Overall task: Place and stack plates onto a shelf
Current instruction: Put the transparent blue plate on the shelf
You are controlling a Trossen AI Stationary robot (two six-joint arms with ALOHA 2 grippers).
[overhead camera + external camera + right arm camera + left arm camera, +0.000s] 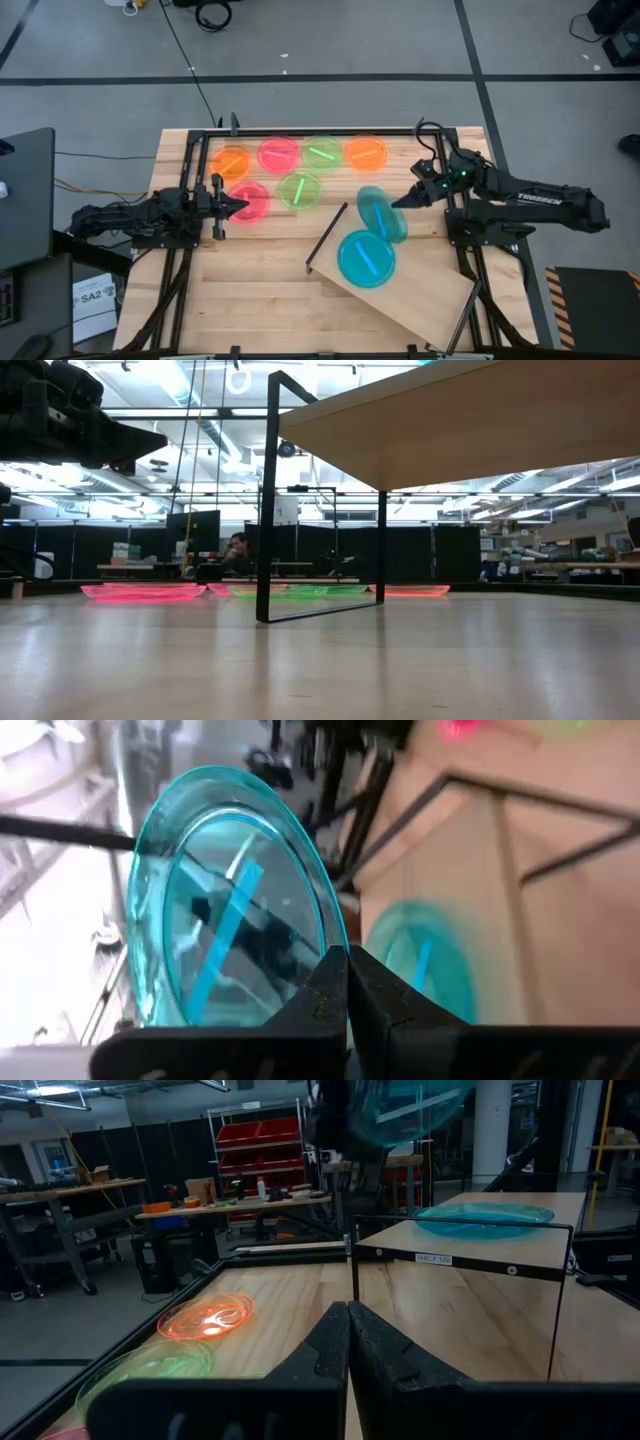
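The right end effector (347, 982) pinches a blue plate (230, 900) by its rim above the shelf (420, 300); light, stiff, slick plastic. The left end effector (238, 207) is closed, empty.

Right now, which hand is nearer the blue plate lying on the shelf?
Right. The right hand, gripping a second blue plate, hovers just above the blue plate on the shelf; the left hand waits far across the table.
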